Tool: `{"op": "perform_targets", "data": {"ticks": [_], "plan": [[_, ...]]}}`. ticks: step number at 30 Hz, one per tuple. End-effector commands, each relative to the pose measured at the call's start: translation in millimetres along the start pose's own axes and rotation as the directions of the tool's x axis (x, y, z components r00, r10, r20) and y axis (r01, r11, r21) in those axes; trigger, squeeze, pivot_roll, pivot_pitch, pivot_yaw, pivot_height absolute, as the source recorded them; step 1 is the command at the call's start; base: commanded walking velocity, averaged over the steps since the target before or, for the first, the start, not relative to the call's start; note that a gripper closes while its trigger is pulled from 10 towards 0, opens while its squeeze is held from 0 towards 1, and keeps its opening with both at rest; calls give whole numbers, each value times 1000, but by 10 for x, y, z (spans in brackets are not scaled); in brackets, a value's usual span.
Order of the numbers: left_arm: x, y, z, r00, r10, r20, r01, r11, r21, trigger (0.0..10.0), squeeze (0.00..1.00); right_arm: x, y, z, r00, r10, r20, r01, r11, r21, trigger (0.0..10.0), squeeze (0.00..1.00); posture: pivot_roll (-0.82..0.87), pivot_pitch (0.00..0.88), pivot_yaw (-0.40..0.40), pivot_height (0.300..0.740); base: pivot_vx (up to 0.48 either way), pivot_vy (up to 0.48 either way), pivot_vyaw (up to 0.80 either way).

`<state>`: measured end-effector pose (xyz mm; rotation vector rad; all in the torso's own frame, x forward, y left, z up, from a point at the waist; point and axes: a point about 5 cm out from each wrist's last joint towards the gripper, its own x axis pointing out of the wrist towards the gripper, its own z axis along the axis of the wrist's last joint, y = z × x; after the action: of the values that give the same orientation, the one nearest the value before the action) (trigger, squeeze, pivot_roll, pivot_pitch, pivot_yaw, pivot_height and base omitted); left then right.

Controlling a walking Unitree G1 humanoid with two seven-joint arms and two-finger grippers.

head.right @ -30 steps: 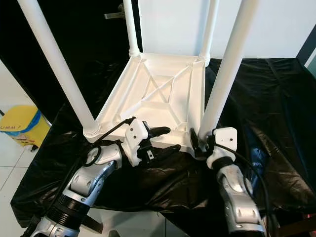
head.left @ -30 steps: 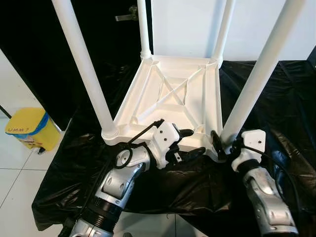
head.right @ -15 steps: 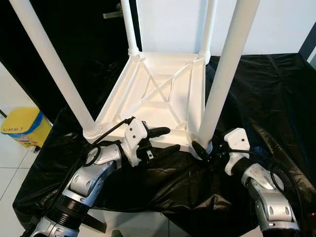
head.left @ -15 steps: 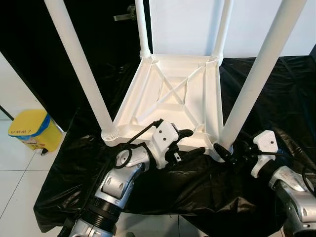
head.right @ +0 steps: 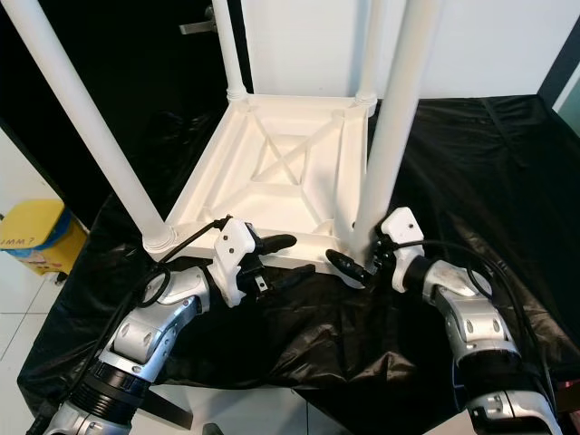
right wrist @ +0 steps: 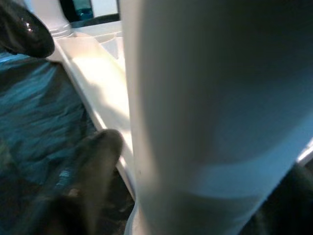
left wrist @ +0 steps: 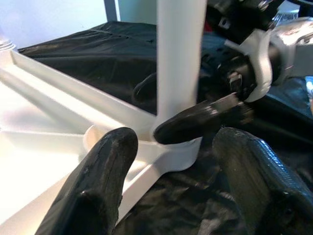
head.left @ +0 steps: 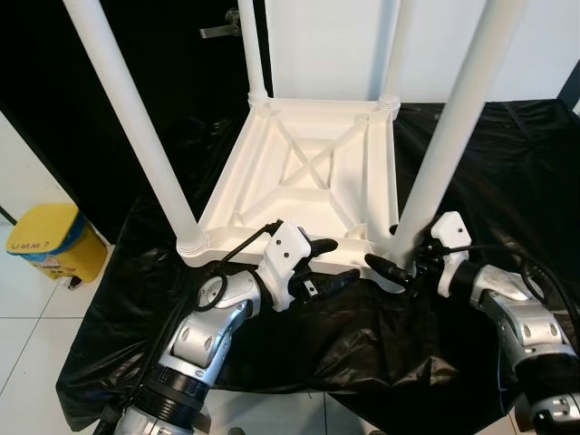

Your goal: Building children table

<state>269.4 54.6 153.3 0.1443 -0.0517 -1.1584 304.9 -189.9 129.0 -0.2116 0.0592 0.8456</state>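
White tiled floor (head.left: 36, 317) on the left, black sheeting (head.left: 507, 172) draped over the bench, and off beyond the left tool sits a yellow bin (head.left: 45, 240) with a blue band.

On the sheeting lies the white children's table (head.left: 313, 177), upside down, its ribbed underside facing up and 4 white legs pointing upward. The near left leg (head.left: 136, 127) stands in its corner socket just outboard of the left tool.

Now the left tool (head.left: 337, 263): it's at the table's near edge, its 2 black fingers (left wrist: 102, 181) spread apart and gripping nothing, one lying over the rim, the other lower against the black sheeting. The left wrist view looks straight past those parted fingers to the base of the near right leg (head.left: 444, 136).

Over to the right tool (head.left: 388, 269): it's right at the foot of that near right leg, fingers either side of it where it meets the corner socket, one black finger (head.right: 347, 265) reaching toward the left tool. The right wrist view has the leg up close between the fingers, but I cannot tell whether they are actually clamped on it.
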Motion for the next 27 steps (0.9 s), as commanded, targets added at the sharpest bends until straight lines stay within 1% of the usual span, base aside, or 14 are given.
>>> {"op": "perform_targets", "data": {"ticks": [1,6,10,11,15,17,19,20,21,23,24,25,27], "plan": [[-11,-50,6,999,-41,1,41,999,0,10000,0,89,39,-12,999,46,-10,-46,999,-9,0,0,-86,35,13,740,0,0,0],[-16,-69,3,999,-34,1,34,999,-4,10000,0,98,21,-32,998,57,-13,-57,998,-10,0,0,-80,36,10,740,0,0,0],[-39,-86,-12,1000,-25,-2,25,1000,-11,10000,0,66,31,-112,998,56,-30,-56,998,-3,0,0,-86,41,10,740,0,0,0],[-41,-81,-18,1000,-24,-4,24,1000,-13,10000,0,51,39,-133,999,38,-31,-39,999,-1,10000,0,-92,42,12,740,0,0,0],[-27,-79,-21,1000,-24,-5,24,1000,-14,10000,0,23,54,-158,999,1,-32,-1,1000,8,10000,0,-99,42,15,740,0,0,0],[-27,-79,-21,1000,-24,-5,24,1000,-14,10000,0,23,54,-158,999,1,-32,-1,1000,8,10000,0,-99,42,15,740,0,0,0],[-4,-73,-18,1000,-30,-5,30,999,-15,10000,0,17,154,-180,996,-89,-12,89,996,21,10000,0,-119,46,28,740,0,0,0],[5,-68,-17,999,-34,-4,34,999,-15,10000,0,15,207,-188,988,-157,-1,157,987,28,10000,0,-127,45,34,740,0,0,0],[5,-68,-17,999,-34,-4,34,999,-15,10000,0,15,207,-188,988,-157,-1,157,987,28,10000,0,-127,45,34,740,0,0,0],[16,-60,-13,999,-40,-3,40,999,-14,10000,0,9,258,-202,968,-251,6,251,967,35,10000,0,-132,47,38,740,0,0,0],[20,-59,-11,999,-42,-2,42,999,-13,10000,0,6,264,-210,960,-278,6,278,960,35,10000,0,-135,47,41,740,0,0,0],[20,-59,-11,999,-42,-2,42,999,-13,10000,0,6,264,-210,960,-278,6,278,960,35,10000,0,-135,47,41,740,0,0,0],[33,-43,-4,999,-45,-1,45,999,-11,10000,0,0,318,-220,927,-374,11,373,927,49,10000,0,-148,49,48,740,0,0,0]]}}
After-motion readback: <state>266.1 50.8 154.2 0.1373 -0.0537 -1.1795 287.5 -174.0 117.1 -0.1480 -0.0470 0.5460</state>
